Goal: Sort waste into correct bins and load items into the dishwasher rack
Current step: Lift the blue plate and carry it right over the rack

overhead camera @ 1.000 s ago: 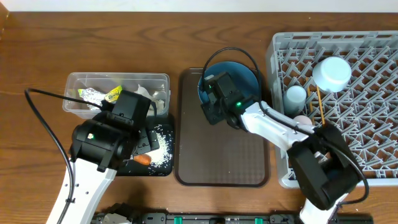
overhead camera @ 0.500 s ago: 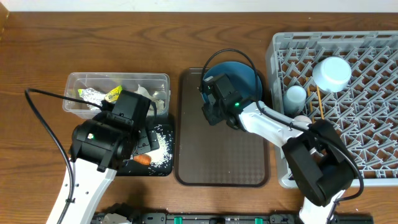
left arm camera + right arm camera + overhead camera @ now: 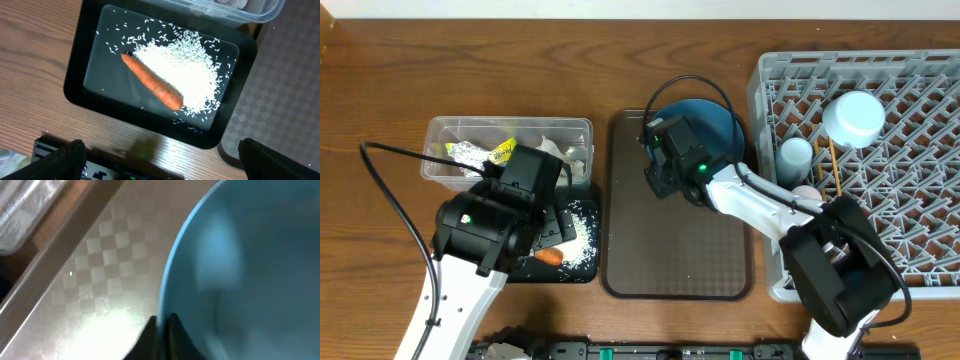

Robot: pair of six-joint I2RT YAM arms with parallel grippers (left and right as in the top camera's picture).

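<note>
On the black tray (image 3: 75,92) the carrot (image 3: 152,82) lies diagonally; left end effector (image 3: 160,161) gapes, right end effector (image 3: 162,330) pinches the blue plate (image 3: 240,270).

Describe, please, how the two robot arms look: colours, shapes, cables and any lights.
Both arms have white tube-like links and bulky black housings at the joints and wrist. The left arm has a thin black cable looping out at its side. The right arm has a black cable arching over its wrist and a small green light on the housing. The fingers are black.
</note>
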